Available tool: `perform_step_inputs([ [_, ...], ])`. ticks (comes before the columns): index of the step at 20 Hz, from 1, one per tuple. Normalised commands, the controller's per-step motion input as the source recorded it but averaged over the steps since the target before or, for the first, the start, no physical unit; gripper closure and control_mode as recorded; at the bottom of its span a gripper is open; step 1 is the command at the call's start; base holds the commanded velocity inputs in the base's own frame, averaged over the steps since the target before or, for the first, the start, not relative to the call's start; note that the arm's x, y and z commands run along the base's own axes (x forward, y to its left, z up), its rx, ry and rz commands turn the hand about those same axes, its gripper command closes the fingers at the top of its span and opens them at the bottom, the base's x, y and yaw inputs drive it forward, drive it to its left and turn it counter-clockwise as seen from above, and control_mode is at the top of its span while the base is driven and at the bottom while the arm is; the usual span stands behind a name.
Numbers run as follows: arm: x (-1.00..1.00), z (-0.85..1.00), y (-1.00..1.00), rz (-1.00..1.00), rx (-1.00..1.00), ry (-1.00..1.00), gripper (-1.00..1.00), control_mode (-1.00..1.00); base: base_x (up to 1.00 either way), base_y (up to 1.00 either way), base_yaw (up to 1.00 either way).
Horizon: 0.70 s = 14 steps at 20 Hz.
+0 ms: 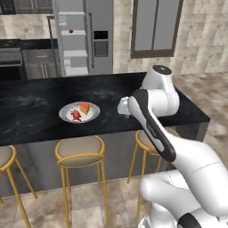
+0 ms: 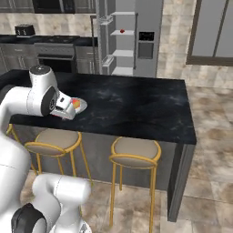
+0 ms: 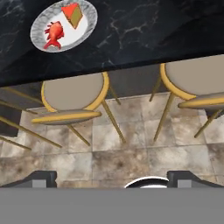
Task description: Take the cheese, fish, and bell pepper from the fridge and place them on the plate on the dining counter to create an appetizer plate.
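No brand name or lettering can be made out anywhere but on the robot arm's black panel; the black dispenser panel on the tall grey steel fridge (image 1: 95,38) is too small to read.

The round shallow white-grey plate (image 3: 85,27) sits on the long glossy black marble dining counter (image 1: 40,104), toward its stool side. Two things lie in it: the small orange-yellow cheese wedge with a red rind side (image 3: 72,14) and, just beside it, the slim red-orange fish (image 3: 54,34), close together but seemingly not quite touching. From the left base view the wedge is at the plate's far right and the fish toward the near left.

The fridge stands beyond the counter with one door swung open, showing pale grey shelves. On an upper shelf rests a small rounded dark-red bell pepper (image 2: 122,31), well apart from the plate.

The robot's two-finger gripper (image 3: 112,177) hangs off the counter's near edge, looking down at the stone-tiled floor (image 3: 131,153) and the gold-legged, tan-seated stools (image 3: 72,94). Its two dark tips stand far apart at the bottom of the hand view, the jaws spread wide with nothing between them. In the left base view the hand is beside the plate's right, in the right base view beside its left, tucked behind the white arm's elbow.

A dark oven range (image 2: 54,57) and grey cabinets line the back wall left of the fridge, with a small dark toaster (image 2: 24,30) on the worktop there.
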Motion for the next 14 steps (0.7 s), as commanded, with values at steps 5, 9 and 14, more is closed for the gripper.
perform_step_inputs([
  [5,0.00,0.00,0.00,0.00,0.00,0.00,-1.00,1.00,-0.98,-1.00,-0.03],
  [9,0.00,0.00,0.00,0.00,0.00,0.00,-1.00,1.00,-0.52,-1.00,-0.06],
  [14,0.00,0.00,0.00,0.00,0.00,0.00,-1.00,1.00,-0.10,-1.00,-0.05],
])
